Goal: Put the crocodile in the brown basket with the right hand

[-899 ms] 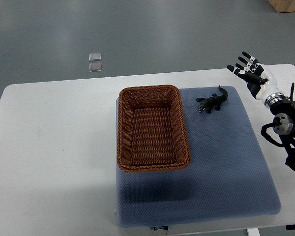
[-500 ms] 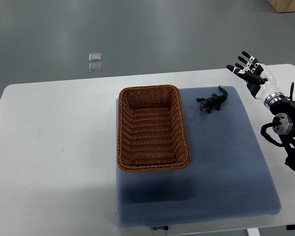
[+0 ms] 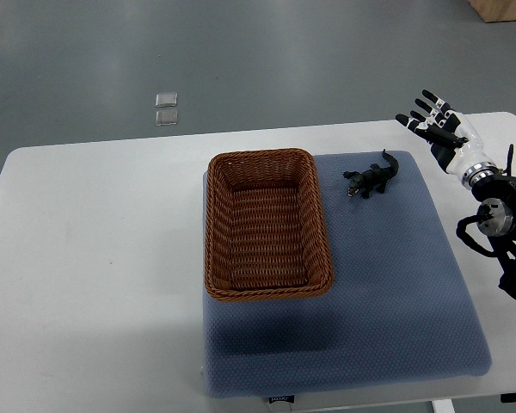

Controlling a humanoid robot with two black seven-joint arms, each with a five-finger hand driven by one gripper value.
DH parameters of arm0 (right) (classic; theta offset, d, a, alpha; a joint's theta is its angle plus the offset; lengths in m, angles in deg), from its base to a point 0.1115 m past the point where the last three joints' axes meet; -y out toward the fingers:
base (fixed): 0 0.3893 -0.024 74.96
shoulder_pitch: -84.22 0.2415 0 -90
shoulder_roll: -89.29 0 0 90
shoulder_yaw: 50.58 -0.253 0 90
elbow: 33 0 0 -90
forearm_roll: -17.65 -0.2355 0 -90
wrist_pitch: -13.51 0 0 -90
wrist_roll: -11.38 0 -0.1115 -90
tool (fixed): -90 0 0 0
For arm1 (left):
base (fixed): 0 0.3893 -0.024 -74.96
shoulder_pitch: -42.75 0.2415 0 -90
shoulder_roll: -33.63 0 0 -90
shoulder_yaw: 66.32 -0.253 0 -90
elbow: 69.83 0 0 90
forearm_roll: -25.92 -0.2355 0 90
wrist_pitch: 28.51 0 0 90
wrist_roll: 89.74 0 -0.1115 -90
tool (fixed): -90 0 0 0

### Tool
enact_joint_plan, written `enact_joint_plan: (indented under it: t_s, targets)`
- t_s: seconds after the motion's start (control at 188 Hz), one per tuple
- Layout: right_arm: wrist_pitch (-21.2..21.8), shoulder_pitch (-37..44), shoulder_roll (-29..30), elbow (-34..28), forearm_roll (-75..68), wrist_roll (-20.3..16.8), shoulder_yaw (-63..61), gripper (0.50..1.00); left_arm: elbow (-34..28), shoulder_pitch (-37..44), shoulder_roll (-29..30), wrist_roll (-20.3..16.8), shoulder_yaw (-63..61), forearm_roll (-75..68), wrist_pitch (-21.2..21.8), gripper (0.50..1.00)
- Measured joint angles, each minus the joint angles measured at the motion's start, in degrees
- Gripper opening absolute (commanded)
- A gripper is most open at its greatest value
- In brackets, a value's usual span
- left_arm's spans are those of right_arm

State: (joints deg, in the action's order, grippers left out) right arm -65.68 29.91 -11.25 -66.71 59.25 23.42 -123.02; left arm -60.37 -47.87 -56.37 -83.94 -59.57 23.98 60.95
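Observation:
A small dark green toy crocodile (image 3: pixel 371 178) lies on the blue mat, just right of the basket's far corner, head toward the basket. The brown wicker basket (image 3: pixel 216 225) sits on the mat's left part and holds nothing. My right hand (image 3: pixel 433 126) hovers beyond the mat's far right corner, right of the crocodile and apart from it, with its fingers spread and nothing in them. The left arm does not show.
The blue mat (image 3: pixel 396 292) covers the right half of the white table (image 3: pixel 95 258). Two small clear squares (image 3: pixel 165 109) lie on the grey floor beyond the table. A wooden box corner (image 3: pixel 503 9) shows at the top right.

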Motion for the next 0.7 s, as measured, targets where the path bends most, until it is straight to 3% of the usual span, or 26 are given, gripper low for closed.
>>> enact_joint_plan:
  t_s: [0.702]
  targets:
    - [-0.08,0.36,0.07,-0.15,-0.04,0.52,-0.16,0.93,0.03,0.0,0.0,0.0,0.02,0.0,0.02,1.0]
